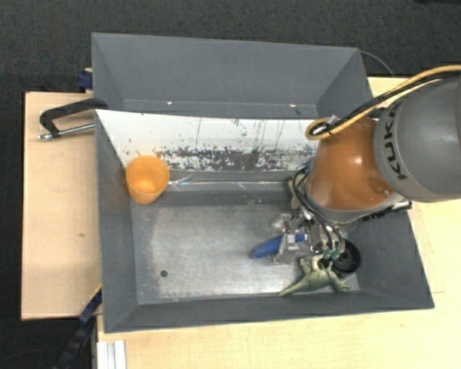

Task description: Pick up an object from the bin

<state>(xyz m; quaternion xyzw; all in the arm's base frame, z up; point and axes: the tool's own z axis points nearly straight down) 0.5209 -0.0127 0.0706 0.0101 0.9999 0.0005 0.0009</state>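
My gripper (301,238) is low in the bin's right part, under the orange cover, with its metal body just left of the wrist. A small blue thing (266,248) lies on the floor right at its left side, touching or nearly touching the fingers. A green toy dinosaur (313,280) lies just below the gripper near the front wall. A black round thing (344,260) sits to its right, partly under the arm. An orange cup (146,179) lies on its side far off at the back left.
The arm and its orange cover hang over the bin's right side and hide the floor there. The bin's front wall runs close below the dinosaur.
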